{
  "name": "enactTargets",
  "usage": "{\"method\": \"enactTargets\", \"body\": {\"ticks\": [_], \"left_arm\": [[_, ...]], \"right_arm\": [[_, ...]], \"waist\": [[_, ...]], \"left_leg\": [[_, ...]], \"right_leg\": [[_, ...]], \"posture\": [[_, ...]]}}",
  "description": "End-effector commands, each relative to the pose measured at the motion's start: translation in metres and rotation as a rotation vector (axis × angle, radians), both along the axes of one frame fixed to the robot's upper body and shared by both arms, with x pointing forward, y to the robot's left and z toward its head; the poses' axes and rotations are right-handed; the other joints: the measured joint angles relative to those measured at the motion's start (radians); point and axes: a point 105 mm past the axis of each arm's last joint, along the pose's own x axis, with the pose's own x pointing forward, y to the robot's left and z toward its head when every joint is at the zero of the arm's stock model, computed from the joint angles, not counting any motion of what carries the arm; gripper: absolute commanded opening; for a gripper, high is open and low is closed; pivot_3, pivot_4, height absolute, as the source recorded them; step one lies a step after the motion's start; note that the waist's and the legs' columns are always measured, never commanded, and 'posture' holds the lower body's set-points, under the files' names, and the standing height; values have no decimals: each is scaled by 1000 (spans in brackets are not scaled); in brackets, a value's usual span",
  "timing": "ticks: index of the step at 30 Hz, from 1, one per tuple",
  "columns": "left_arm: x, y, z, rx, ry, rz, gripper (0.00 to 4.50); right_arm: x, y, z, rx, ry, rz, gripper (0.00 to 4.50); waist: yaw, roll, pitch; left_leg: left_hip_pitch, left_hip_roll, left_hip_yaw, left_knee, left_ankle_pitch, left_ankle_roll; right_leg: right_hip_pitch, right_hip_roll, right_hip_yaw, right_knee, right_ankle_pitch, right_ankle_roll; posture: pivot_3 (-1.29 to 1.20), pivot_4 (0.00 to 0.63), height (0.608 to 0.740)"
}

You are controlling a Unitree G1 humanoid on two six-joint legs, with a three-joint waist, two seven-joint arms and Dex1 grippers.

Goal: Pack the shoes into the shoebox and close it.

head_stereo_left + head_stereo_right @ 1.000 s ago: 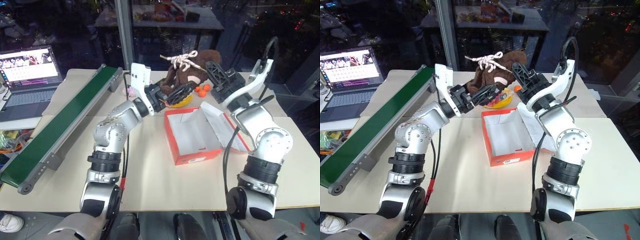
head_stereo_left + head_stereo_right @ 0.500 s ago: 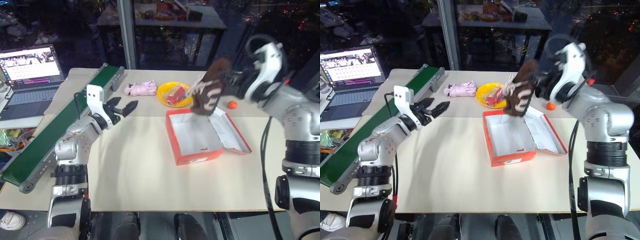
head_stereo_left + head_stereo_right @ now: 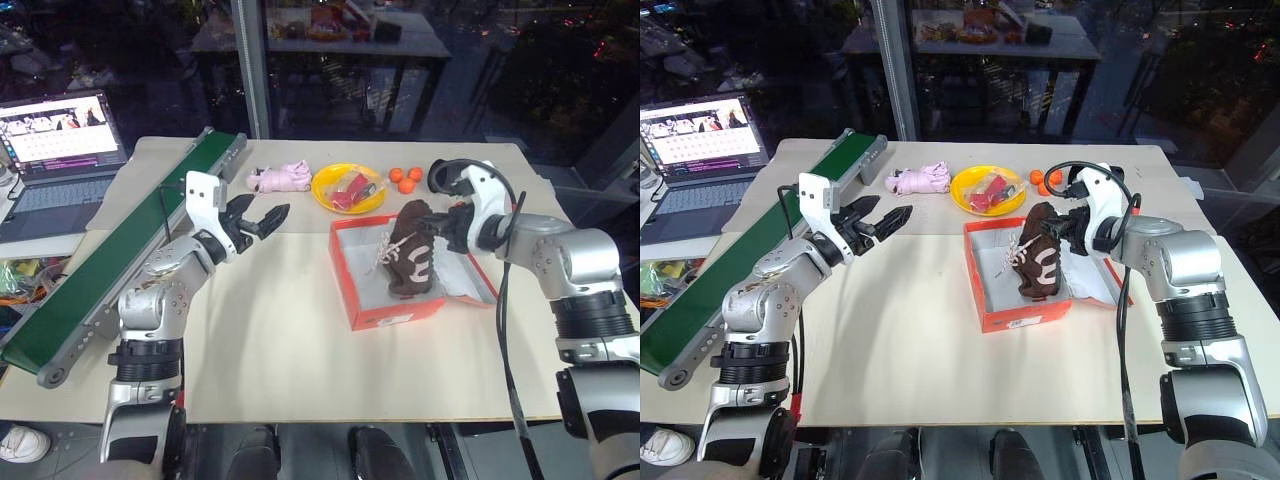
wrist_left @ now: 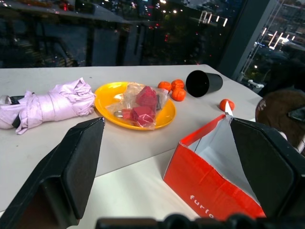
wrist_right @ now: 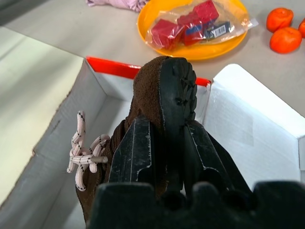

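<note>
The right arm reaches in from the side with its elbow out and its wrist bent toward the middle of the table (image 3: 300, 360). Its gripper (image 3: 432, 226) points slightly downward and is clamped on the shoes (image 3: 410, 262), which show as one brown bundle. In the right wrist view the two black fingers (image 5: 138, 152) pinch the sole edge of a shoe. The bundle hangs heel-down inside the shoebox (image 3: 368, 300), with white laces (image 3: 380, 255) trailing toward the box's left wall (whether the heel touches the floor of the box cannot be told). The lid (image 3: 470, 270) lies folded open flat on the right side, under the right forearm.

The left arm is bent and raised over the left part of the table, its gripper (image 3: 262, 217) roughly level, aimed toward the box and spread wide with nothing in it. It is well apart from the box.

A broad bare stretch of table lies between the left gripper and the box and runs to the near edge. Behind the box sit a yellow bowl (image 3: 345, 187), a pink bundle (image 3: 281, 178) and some oranges (image 3: 404, 179). A green conveyor (image 3: 120, 250) lines the left edge.
</note>
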Motion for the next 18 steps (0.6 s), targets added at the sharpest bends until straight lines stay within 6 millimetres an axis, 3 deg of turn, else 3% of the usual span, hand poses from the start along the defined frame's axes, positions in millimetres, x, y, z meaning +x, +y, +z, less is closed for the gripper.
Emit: {"method": "enactTargets", "body": {"ticks": [1, 8, 13, 15, 18], "left_arm": [[-7, -4, 13, -10, -54, -5, 4500], [-6, -4, 17, -1, -77, 17, 4500], [-8, -3, 19, -2, -83, 24, 4500], [-9, -3, 19, -1, -84, 25, 4500], [-10, -4, 19, -2, -84, 24, 4500]], "right_arm": [[5, 2, -9, -51, 11, 25, 369], [25, 5, -51, -220, 49, 55, 369], [37, 13, -62, -286, 31, 80, 369], [42, 19, -62, -296, 11, 82, 1342], [48, 25, -56, -297, -31, 84, 2165]], "waist": [[0, 0, 0], [-4, -1, -1], [-7, -2, -1], [-8, -2, -2], [-7, -2, -1]], "left_leg": [[0, 0, 0, 0, 0, 0], [2, 0, 0, 1, 0, 0], [5, 0, 0, 1, 0, 0], [5, 0, 0, 1, 0, 0], [5, 0, 0, 1, 0, 0]], "right_leg": [[0, 0, 0, 0, 0, 0], [2, 0, 0, 0, 0, 0], [5, 0, 0, 0, 0, 2], [5, 0, 0, 0, 0, 2], [4, 0, 0, 1, 0, 0]], "posture": [[0, 150, 740], [0, 150, 740], [0, 150, 740], [0, 150, 740], [0, 150, 740]]}}
